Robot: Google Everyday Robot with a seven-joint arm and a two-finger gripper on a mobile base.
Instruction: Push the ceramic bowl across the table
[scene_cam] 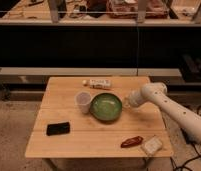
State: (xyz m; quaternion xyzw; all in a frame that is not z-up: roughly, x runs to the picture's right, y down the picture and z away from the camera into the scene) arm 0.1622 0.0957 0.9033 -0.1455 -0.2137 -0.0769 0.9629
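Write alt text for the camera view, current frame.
The robot's white arm reaches in from the right, its gripper beside the right rim of the green ceramic bowl on the light-wood table. A translucent white cup stands just left of the bowl.

From the claw (127,102) at mid-right: white cup (83,101) to its left, black slab (58,128), perhaps a phone, farther left, red packet (131,141) nearer the camera.

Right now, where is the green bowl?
The green ceramic bowl sits near the middle of the wooden table, with the white cup just left of it in the camera view and the robot's claw close by its right edge.
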